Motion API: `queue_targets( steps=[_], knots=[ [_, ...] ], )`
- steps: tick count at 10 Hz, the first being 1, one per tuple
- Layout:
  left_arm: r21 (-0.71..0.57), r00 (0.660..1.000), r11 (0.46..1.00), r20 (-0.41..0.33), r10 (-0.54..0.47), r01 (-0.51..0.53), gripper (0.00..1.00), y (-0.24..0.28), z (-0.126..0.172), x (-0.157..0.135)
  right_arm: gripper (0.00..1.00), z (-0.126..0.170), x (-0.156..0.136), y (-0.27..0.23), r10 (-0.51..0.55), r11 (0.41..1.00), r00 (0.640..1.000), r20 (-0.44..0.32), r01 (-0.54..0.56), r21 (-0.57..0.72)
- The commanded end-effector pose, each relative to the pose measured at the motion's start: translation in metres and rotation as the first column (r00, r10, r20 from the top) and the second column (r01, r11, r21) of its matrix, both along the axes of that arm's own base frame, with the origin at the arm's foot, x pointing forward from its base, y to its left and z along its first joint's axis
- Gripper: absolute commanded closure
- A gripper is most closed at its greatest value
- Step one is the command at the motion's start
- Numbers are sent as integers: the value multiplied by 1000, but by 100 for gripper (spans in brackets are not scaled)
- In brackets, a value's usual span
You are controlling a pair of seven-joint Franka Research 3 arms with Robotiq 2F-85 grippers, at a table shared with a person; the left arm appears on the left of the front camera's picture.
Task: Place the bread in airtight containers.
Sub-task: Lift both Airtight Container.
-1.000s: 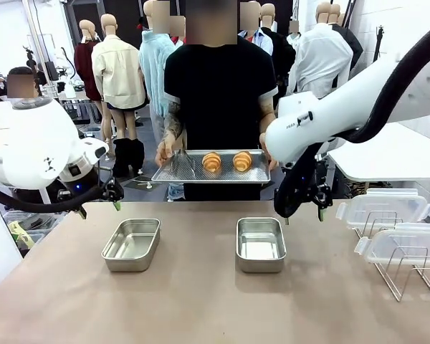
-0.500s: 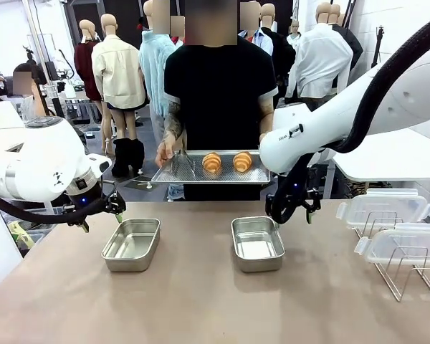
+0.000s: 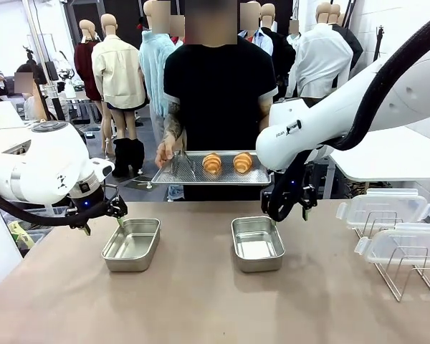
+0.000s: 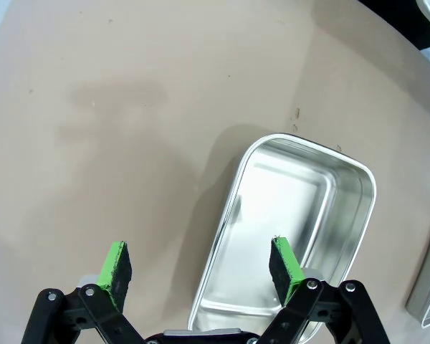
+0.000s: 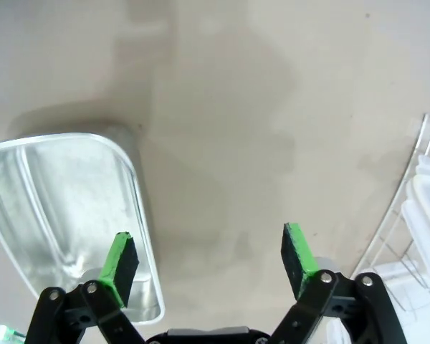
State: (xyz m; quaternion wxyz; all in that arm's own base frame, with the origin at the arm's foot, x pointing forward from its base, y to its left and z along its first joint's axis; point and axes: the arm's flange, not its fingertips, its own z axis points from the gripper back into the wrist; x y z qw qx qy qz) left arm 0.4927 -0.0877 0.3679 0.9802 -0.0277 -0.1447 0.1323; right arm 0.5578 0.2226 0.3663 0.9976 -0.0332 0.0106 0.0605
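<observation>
Two golden-brown pieces of bread (image 3: 212, 162) (image 3: 242, 161) lie on a perforated tray (image 3: 183, 170) that a person holds beyond the table's far edge. Two empty steel containers sit on the table, one at the left (image 3: 132, 244) (image 4: 294, 215) and one at the centre (image 3: 257, 243) (image 5: 54, 208). My left gripper (image 3: 102, 215) (image 4: 204, 265) hangs open over the left container's far left corner. Above the far right corner of the centre container, my right gripper (image 3: 287, 210) (image 5: 209, 258) is open as well. Neither one holds anything.
Two clear plastic lids (image 3: 383, 208) (image 3: 405, 244) rest on a wire rack (image 3: 408, 276) at the table's right side. A white side table (image 3: 394, 154) stands behind the right arm. The person stands at the middle of the far edge.
The right arm has swung left and down, and the centre container has shifted slightly left. The left gripper has dropped toward the left container. The tray has stayed where it was.
</observation>
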Motion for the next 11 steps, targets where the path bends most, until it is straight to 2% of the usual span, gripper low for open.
queue_targets(
  steps=[1,3,5,6,10,11],
  knots=[
    [20,1000,999,-10,30,-30,0,-8,-1,5,0,-1,-11,0,112,994,992,-61,-112,14],
    [15,999,999,-24,32,-32,0,-9,-9,9,0,-13,-1,5,114,993,989,-91,-112,29],
    [-1,999,999,-36,38,-38,0,-11,-16,12,0,-26,10,12,100,993,991,-86,-94,78],
    [-4,998,999,-33,44,-44,0,-11,-20,14,0,-32,15,15,54,995,996,-64,-49,84],
    [11,996,999,-77,53,-52,0,-13,-45,14,0,-58,19,21,19,998,994,-107,-13,55],
    [5,995,999,-88,48,-48,0,-16,-50,15,0,-59,19,22,12,999,996,-93,-8,44]
  ],
)
